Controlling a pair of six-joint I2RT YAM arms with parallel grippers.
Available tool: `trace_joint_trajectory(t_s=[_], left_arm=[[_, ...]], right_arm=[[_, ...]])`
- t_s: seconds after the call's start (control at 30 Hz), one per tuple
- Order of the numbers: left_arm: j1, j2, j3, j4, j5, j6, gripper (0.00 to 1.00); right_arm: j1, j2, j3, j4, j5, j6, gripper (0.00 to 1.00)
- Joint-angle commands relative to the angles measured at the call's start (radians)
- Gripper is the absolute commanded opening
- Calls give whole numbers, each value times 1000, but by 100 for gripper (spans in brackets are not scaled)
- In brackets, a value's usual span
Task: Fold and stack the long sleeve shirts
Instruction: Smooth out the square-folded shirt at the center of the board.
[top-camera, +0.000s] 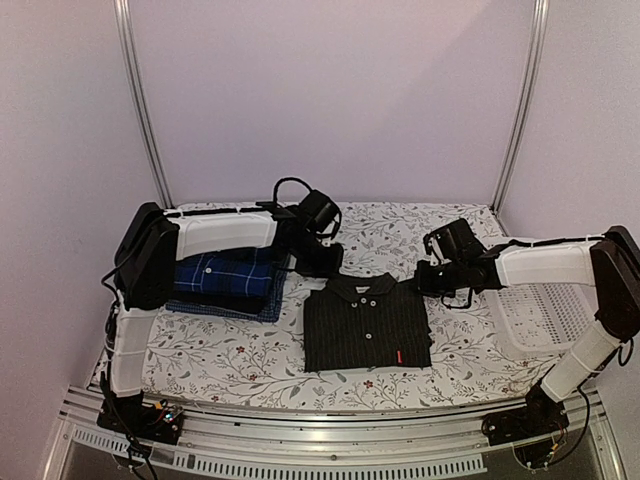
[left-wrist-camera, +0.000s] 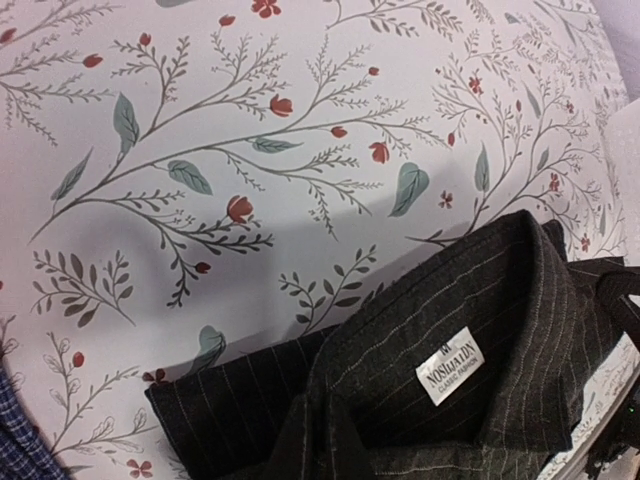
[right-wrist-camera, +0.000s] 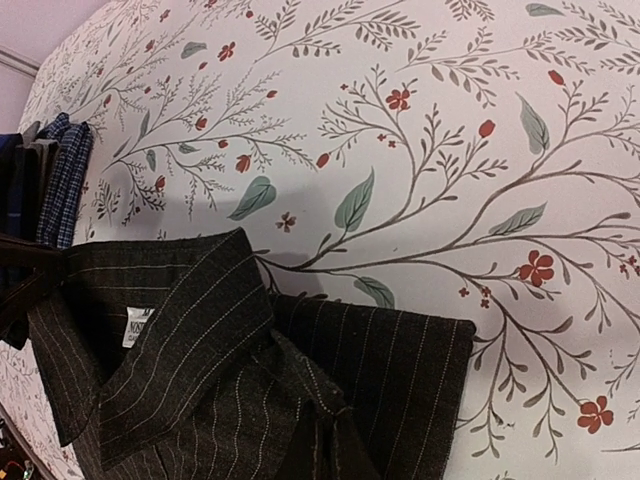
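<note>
A black pinstriped long sleeve shirt (top-camera: 366, 322) lies folded at the table's middle, collar toward the back. My left gripper (top-camera: 322, 262) is at its back-left shoulder and my right gripper (top-camera: 425, 278) at its back-right shoulder. The left wrist view shows the collar and white neck label (left-wrist-camera: 449, 365). The right wrist view shows the collar and folded shoulder (right-wrist-camera: 380, 370). In both, the cloth rises in a pinched ridge toward the bottom edge, where my fingertips show. A folded blue-and-navy plaid shirt (top-camera: 228, 278) tops a stack at the left.
A white mesh basket (top-camera: 545, 318) sits at the right under my right arm. The floral tablecloth (top-camera: 220, 360) covers the table. The plaid stack's edge shows in the right wrist view (right-wrist-camera: 58, 175). Metal frame posts stand at the back corners.
</note>
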Motion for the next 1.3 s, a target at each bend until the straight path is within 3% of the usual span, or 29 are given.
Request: trace_joint_trajectory(t_s=[0.0, 0.43, 0.57, 0.77, 0.87, 1.07, 1.27], left_arm=[[-7, 26, 35, 39, 3, 32, 0], [-5, 116, 96, 49, 10, 46, 0], [-2, 144, 118, 51, 12, 50, 0], [1, 166, 159, 52, 30, 63, 0], [-3, 160, 165, 59, 32, 66, 0], [-10, 159, 170, 84, 37, 61, 0], [-10, 185, 184, 84, 48, 57, 0]], right_arm=[[-11, 17, -23, -13, 86, 21, 0], [-25, 41, -51, -7, 108, 34, 1], [-34, 54, -58, -8, 100, 34, 10], [-33, 8, -39, -78, 115, 18, 36], [-22, -58, -20, -131, 136, 10, 42], [70, -130, 19, -170, 160, 30, 42], [123, -60, -2, -96, 89, 57, 40]])
